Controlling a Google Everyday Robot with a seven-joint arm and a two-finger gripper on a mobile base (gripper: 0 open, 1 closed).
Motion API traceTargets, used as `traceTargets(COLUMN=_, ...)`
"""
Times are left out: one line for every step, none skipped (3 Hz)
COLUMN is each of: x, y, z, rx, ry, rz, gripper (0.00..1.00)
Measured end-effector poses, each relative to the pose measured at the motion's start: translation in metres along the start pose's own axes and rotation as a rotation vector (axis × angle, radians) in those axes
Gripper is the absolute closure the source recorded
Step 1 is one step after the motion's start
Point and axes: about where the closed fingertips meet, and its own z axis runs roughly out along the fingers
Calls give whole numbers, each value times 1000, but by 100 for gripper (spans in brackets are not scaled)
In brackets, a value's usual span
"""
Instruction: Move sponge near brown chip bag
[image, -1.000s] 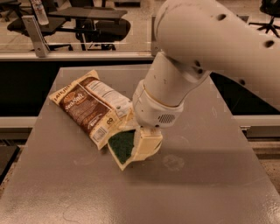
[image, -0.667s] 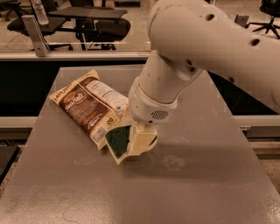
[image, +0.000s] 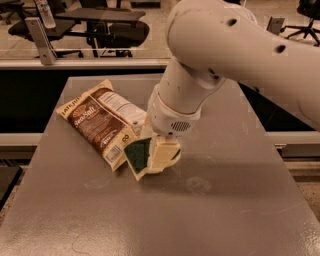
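Your grey worktop (image: 225, 210) fills most of the view, and the big white arm (image: 225, 55) reaches down over its middle from the right. On the left half lies the brown chip bag (image: 97, 125), flat and label side up, slanting from the upper left toward the centre. Your tool (image: 159, 155) sits at the bag's lower right corner, low over the worktop. It is letting go of the sponge (image: 137, 154), which is tilted on edge with its dark green face turned toward the bag. The sponge's lower edge is at or just above the surface; I can't tell which. It is just beside the bag's near corner and may be touching it. By my reading the carrying is done, because the sponge is where the task wants it. What's left for you is to lift the arm clear without dragging the sponge or nudging the bag.
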Motion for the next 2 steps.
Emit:
traceTargets(x=0, y=0, z=-1, rx=3, ry=2, rz=0, gripper=0)
traceTargets(x=0, y=0, z=-1, rx=3, ry=2, rz=0, gripper=0)
